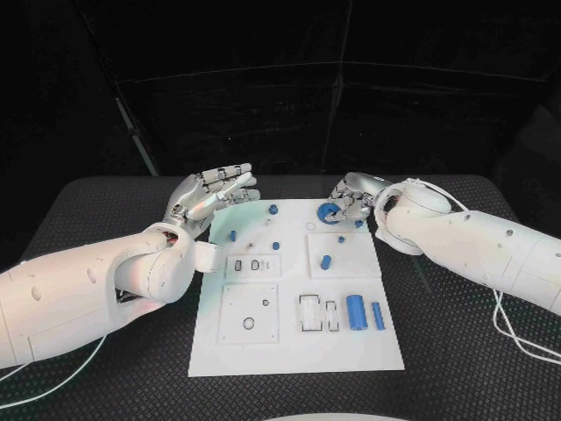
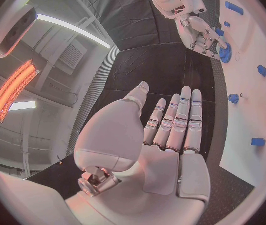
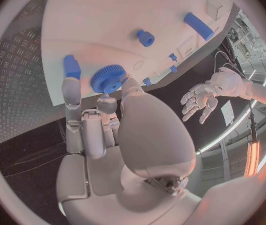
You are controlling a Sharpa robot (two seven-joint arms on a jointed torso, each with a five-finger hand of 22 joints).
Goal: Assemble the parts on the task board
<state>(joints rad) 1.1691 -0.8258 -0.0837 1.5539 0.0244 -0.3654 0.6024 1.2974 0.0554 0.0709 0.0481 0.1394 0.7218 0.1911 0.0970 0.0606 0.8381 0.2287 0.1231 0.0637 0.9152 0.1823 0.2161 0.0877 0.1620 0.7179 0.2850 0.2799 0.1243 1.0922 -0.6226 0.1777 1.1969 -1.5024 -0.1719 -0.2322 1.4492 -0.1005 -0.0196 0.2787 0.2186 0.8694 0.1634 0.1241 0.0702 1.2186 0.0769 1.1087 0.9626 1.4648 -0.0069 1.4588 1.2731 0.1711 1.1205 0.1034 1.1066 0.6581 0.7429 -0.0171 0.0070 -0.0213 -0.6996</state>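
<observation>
The white task board [image 1: 294, 346] lies in the middle of the table. My right hand [image 1: 357, 198] is at the board's far edge, and its thumb and a finger pinch the blue gear [image 1: 328, 210] that sits there on the board. The right wrist view shows the fingertips [image 3: 108, 103] against the gear [image 3: 107, 78]. My left hand [image 1: 212, 194] hovers over the board's far left corner, open, with its fingers [image 2: 180, 120] straight and holding nothing. From the left wrist I see the right hand [image 2: 197, 31] at the gear [image 2: 225, 52].
A blue cylinder [image 1: 355, 309] and a blue bar [image 1: 378, 316] lie on the board's near right part beside rectangular slots [image 1: 309, 313]. Small blue pegs [image 1: 325, 260] stand across the far half. White cables [image 1: 523, 340] trail on the table at the right.
</observation>
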